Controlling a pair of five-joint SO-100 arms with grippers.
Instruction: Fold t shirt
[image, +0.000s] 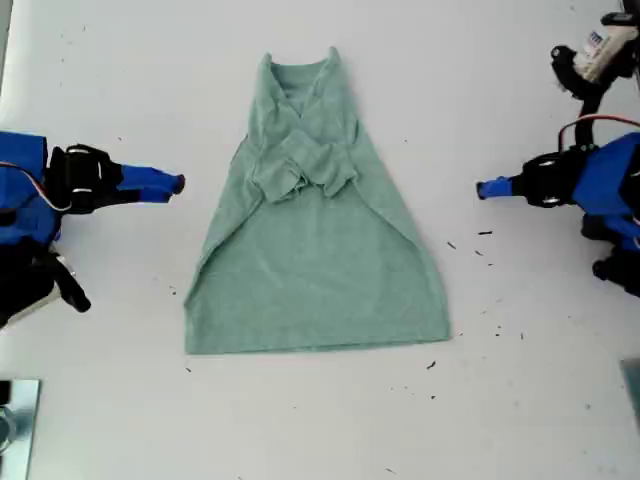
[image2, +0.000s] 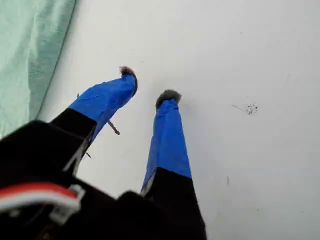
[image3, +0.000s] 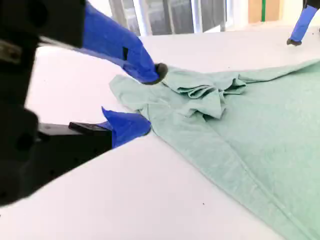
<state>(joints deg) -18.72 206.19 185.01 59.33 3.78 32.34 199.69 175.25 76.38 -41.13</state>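
Observation:
The pale green t shirt lies flat on the white table, neck toward the exterior view's top. Its sleeves are folded in and bunched over the chest. My first gripper hovers at the exterior view's right, open, over bare table, apart from the shirt's edge. My second gripper stands at the exterior view's left, open and holding nothing, its jaws level with the shirt's near side edge. From this side, the first gripper and the second gripper both show empty gaps.
Small dark specks dot the table near the first arm. A metal object sits at the exterior view's bottom left corner. A black and white device stands at its top right. Windows lie beyond the table.

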